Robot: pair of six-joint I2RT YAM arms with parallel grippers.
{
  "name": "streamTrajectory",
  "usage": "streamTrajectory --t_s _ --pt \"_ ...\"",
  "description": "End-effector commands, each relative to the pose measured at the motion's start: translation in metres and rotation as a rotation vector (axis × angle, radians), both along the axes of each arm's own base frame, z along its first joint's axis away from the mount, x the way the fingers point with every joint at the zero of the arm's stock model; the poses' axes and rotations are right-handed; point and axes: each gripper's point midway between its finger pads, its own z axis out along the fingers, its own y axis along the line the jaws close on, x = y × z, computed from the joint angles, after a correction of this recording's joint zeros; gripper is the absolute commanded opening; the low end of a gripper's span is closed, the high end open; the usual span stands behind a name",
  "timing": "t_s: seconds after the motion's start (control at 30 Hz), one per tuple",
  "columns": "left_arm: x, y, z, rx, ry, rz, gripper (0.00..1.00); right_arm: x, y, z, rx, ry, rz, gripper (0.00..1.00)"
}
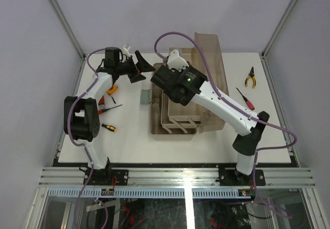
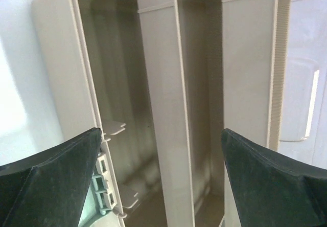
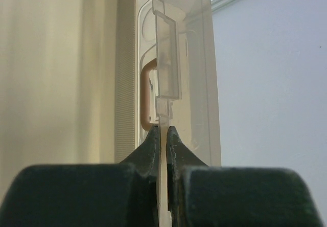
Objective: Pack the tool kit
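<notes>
Right gripper (image 3: 162, 135) pinches the edge of the translucent lid (image 3: 168, 73); left gripper (image 2: 161, 135), fingers spread wide, faces the open beige toolbox (image 2: 158, 109).

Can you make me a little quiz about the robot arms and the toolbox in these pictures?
1. True or false: the left end effector is shut.
2. The lid has its edge pinched by: A) the left end effector, B) the right end effector, C) nothing.
3. Fill in: the yellow-handled pliers lie on the robot's ___ side of the toolbox.
Key: 1 false, it is wide open; 2 B; 3 right.
</notes>
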Motion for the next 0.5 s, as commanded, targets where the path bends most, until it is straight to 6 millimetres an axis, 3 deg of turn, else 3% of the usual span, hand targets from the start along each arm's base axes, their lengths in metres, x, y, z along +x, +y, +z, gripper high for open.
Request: streamTrajectory --t_s 0.0,0.23,0.47 --pt "0.017 0.01 -0.018 0.124 -0.03 0.014 1.0 -0.003 -0.006 0.011 0.147 -0.066 -0.024 0.0" --pt "0.039 0.017 -0.055 0.245 -0.012 0.012 0.98 -0.006 -0.015 0.002 0.211 -0.052 -0.036 0.0" --pt "0.051 0.006 -0.078 0.332 -0.013 -0.024 0.94 -0.008 -0.025 -0.009 0.278 -0.035 -0.06 0.0"
